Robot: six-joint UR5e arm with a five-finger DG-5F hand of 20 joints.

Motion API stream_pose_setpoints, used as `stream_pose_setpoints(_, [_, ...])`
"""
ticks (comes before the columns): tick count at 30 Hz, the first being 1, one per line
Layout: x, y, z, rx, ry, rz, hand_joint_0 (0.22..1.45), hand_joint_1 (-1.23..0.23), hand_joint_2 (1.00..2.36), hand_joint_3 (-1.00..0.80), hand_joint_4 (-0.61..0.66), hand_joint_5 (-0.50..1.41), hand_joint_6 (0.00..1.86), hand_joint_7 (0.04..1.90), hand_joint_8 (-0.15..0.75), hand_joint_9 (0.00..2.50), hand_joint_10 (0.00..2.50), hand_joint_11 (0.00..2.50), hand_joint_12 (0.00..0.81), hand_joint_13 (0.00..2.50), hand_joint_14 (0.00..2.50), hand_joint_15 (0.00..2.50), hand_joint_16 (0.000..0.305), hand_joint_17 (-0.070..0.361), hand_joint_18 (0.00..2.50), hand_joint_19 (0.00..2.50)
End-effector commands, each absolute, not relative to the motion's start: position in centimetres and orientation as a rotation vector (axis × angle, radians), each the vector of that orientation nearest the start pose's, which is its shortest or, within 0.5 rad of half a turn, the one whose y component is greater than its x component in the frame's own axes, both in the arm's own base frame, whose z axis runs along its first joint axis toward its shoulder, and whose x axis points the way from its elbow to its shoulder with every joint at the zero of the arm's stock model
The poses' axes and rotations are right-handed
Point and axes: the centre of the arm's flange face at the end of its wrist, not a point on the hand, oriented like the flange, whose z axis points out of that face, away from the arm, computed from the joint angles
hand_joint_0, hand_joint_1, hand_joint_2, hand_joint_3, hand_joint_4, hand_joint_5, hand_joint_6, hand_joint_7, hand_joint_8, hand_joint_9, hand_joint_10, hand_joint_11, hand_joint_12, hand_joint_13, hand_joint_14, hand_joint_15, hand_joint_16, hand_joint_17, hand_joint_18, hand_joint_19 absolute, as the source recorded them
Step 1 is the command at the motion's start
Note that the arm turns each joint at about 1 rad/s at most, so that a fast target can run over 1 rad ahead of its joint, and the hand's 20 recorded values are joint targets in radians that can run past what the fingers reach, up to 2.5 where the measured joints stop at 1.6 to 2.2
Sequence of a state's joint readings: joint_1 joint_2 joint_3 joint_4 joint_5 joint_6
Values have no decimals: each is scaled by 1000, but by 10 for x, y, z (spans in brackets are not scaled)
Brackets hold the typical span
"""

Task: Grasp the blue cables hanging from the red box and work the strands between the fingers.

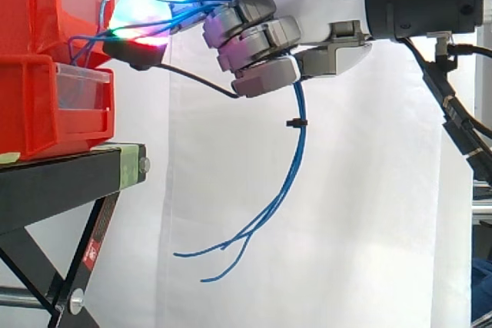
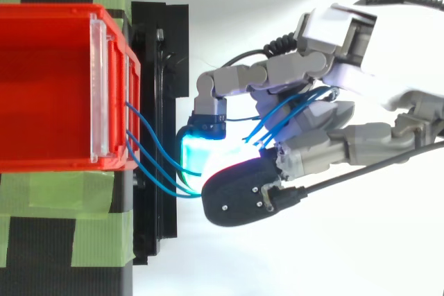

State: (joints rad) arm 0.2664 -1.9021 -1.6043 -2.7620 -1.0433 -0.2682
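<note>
**Robot hand** (image 1: pixel 307 5): entering from the right in the side view. Its fingers are curling round the blue cables (image 1: pixel 303 132) and pinching the strands between them. The glowing fingertips (image 2: pixel 198 152) are hovering near the box front.

**Blue cables**: leaving the front of the lower red box, threading through the fingers, then dangling free below the robot hand, beyond the edge of the surface (image 1: pixel 61 178). A small black tie (image 1: pixel 294 123) is binding the hanging part.

**Red box**: sitting at the edge of the surface, under a second red bin (image 1: pixel 46 105).

**Hazards, as judged:**
- The short run between box and robot hand is looking slack, but drawing too far away risks tugging the box toward the edge.
- Fingers loosening while working the strands risk letting them slip out and drop.
- The tie risks catching on a finger as the strands are sliding.
- Strands are crossing inside the palm, so tangling is possible.
</note>
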Motion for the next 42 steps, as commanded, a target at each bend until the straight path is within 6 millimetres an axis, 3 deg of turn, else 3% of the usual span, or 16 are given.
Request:
stream_pose_setpoints(1, [620, -18, 326, 1144, 1141, 816, 902, -714, 1025, -342, 122, 589, 8, 1528, 362, 816, 2500, 2295, 407, 1005, 2500, 1461, 58, 131, 1396, 1483])
stream_pose_setpoints(6, [627, -15, 298, 1171, 1164, 803, 901, -714, 1026, -342, 124, 589, 7, 1528, 362, 816, 2500, 2295, 407, 1005, 2500, 1461, 58, 131, 1396, 1483])
stream_pose_setpoints(42, [627, -15, 298, 1179, 1165, 806, 902, -708, 1024, -358, 134, 583, 8, 1537, 362, 816, 2500, 2295, 407, 1005, 2500, 1461, 58, 131, 1396, 1483])
